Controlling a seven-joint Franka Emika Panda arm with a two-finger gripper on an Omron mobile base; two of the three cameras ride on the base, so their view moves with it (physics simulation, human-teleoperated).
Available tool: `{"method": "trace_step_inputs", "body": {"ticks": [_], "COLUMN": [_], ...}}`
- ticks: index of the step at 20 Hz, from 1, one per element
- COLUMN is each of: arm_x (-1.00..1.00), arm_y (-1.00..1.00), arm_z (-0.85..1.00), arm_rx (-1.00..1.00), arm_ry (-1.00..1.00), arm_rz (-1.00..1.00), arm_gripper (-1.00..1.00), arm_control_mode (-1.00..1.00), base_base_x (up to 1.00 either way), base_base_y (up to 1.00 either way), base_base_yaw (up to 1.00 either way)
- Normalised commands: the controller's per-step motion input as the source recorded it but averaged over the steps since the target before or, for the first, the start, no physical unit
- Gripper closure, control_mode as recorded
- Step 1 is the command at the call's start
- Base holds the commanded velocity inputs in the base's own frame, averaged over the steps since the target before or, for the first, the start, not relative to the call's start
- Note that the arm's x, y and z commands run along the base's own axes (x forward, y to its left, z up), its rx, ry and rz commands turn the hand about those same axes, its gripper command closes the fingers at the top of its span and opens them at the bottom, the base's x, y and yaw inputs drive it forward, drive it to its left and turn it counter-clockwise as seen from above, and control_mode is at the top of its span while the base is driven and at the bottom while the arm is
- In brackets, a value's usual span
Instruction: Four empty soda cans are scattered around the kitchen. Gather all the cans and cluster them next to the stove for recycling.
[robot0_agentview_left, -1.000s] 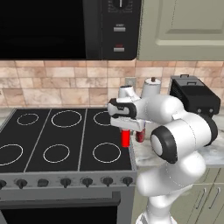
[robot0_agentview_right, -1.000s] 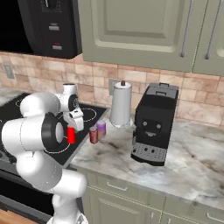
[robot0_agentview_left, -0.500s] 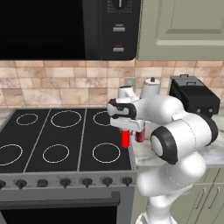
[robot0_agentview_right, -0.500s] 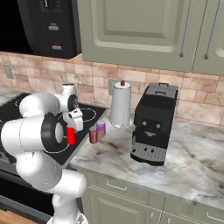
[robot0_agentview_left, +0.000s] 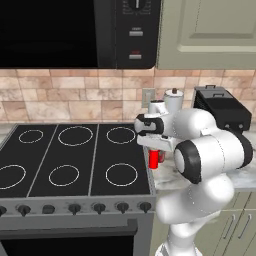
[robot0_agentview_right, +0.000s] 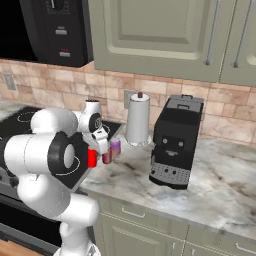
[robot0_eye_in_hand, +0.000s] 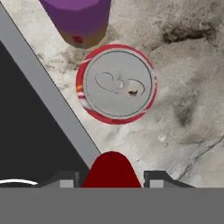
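Hand view: gripper (robot0_eye_in_hand: 112, 175) closed on a red can (robot0_eye_in_hand: 112, 171), its dark-red body rising between the jaws. It hangs over the marble counter (robot0_eye_in_hand: 192, 109) just beside the stove (robot0_eye_in_hand: 30, 144) edge, near a second red can (robot0_eye_in_hand: 116, 84) standing upright and a purple can (robot0_eye_in_hand: 78, 19) beyond. Likely light, thin-walled, smooth, easily dented; take it across the mid-body, gently
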Motion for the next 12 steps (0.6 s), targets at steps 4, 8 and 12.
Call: {"method": "trace_step_inputs", "body": {"ticks": [4,8,12], "arm_x": [0.25,0.21,0.06], "arm_y": [-0.32,-0.38,-0.16], "arm_z": [-0.17,-0.27,-0.20], "arm_rx": [0.01,0.01,0.00], "arm_ry": [-0.01,-0.04,-0.02], "arm_rz": [0.13,0.30,0.26], "arm_gripper": [1.00,1.00,1.00], "arm_control_mode": [-1.00,-1.00,-1.00], "base_base_x": [0.00,0.00,0.00], "base_base_y": [0.00,0.00,0.00], "base_base_yaw": [0.00,0.00,0.00]}}
